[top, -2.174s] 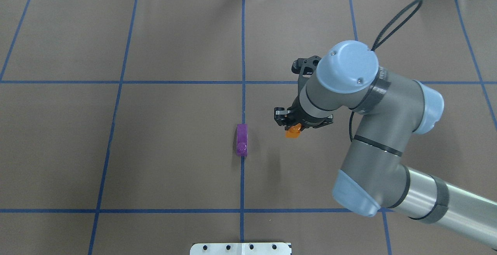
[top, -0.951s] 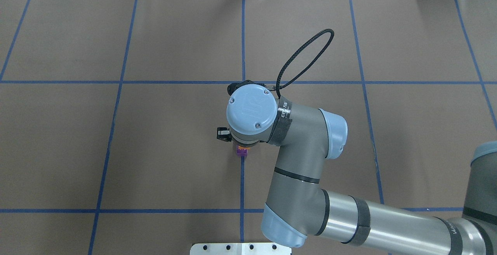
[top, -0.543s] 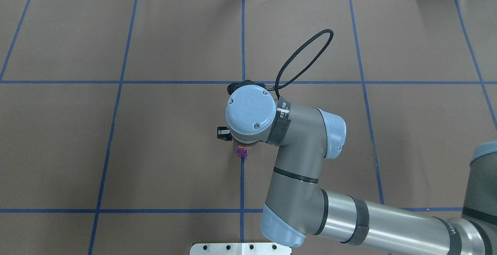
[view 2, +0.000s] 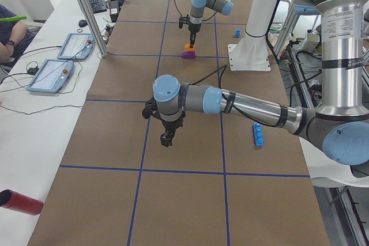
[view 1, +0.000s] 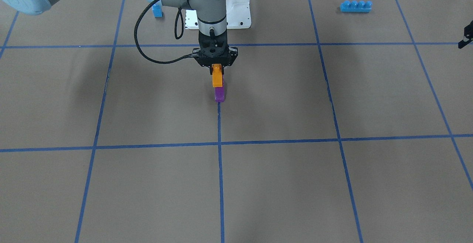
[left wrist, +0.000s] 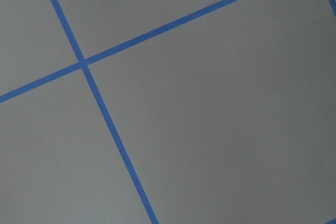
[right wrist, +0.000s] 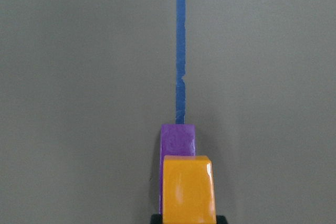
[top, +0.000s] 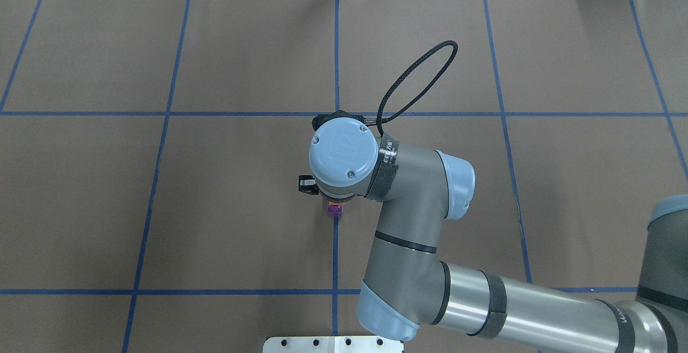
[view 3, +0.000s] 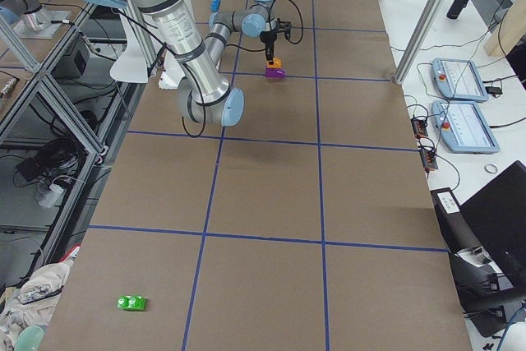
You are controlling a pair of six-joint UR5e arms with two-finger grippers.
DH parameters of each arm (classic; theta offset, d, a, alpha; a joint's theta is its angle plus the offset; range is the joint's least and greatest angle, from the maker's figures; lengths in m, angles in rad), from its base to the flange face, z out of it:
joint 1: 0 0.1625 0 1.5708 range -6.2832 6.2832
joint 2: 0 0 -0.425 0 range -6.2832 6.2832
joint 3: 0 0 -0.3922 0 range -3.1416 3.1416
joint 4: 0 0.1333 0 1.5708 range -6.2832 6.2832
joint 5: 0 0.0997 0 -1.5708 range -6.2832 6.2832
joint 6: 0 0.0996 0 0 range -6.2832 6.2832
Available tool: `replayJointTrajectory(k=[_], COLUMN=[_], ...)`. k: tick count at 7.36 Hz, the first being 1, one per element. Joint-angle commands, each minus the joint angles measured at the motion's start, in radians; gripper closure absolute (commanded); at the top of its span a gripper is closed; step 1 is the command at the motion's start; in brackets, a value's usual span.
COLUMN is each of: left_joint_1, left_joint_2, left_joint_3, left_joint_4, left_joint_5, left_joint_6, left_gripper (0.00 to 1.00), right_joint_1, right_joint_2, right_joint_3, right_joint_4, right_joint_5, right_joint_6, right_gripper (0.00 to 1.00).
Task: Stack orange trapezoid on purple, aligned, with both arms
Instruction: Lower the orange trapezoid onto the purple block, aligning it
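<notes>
Change: the right arm has carried the orange trapezoid (view 1: 217, 80) from beside the purple block (view 1: 219, 95) to directly over it.
Left gripper (view 2: 166, 139): over bare table, well apart from the blocks; whether its fingers are apart or together, I cannot tell.
Blocks: purple block on the centre tape line, orange trapezoid at its top; seating unclear.
Right gripper (view 1: 217, 69): clamped on the orange trapezoid's upper part, probably so its underside stays free to press down.

text: "UR" mark | on: light-blue wrist cap (top: 342, 151) of right arm (top: 414, 224) | strap (top: 382, 173) print: unreadable
</notes>
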Motion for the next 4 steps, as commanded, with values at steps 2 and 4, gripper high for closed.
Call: replayJointTrajectory(k=[2, 4], left_joint_1=[0.0, 0.0], left_joint_2=[0.0, 0.0], left_joint_3=[0.001, 0.001], left_joint_4=[-0.002, 0.0], left_joint_5=[0.0, 0.0], left_joint_6=[0.0, 0.0], left_gripper=[0.0, 0.0], right_joint_1=[0.0, 0.0], right_joint_2=[0.002, 0.002], right_joint_3=[-0.013, -0.019], right_joint_4=[0.0, 0.0], right_joint_5=[0.0, 0.0], right_joint_6=[0.0, 0.0], right_gripper=[1.0, 1.0])
